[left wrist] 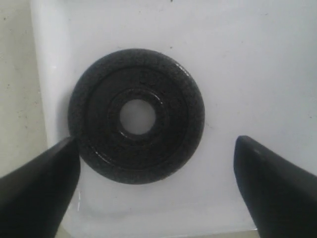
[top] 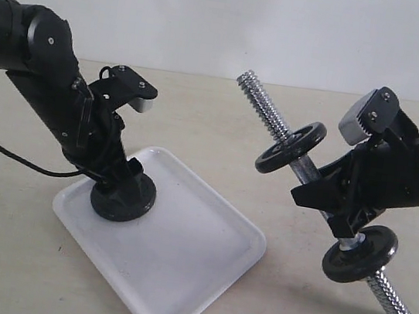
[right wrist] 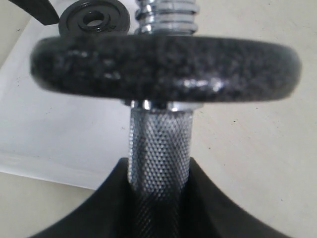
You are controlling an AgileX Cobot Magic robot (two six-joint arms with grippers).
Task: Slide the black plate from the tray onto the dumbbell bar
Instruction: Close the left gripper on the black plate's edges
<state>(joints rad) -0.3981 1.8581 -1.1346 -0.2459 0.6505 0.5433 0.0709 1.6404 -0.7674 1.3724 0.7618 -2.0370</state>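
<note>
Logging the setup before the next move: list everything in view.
black plate: one, matte black, flat in a corner of the tray
tray: one, white, on the table
dumbbell bar: one, chrome, tilted, in the right claw
discs on bar: two, black, one on either side of the right claw
table: one, beige, under everything
left claw: one, black, open, over the black plate
right claw: one, black, shut on the dumbbell bar

Grainy matt black plate [left wrist: 168, 148], glossy white tray [left wrist: 247, 74], shiny chrome dumbbell bar [right wrist: 159, 144] with knurled grip
</note>
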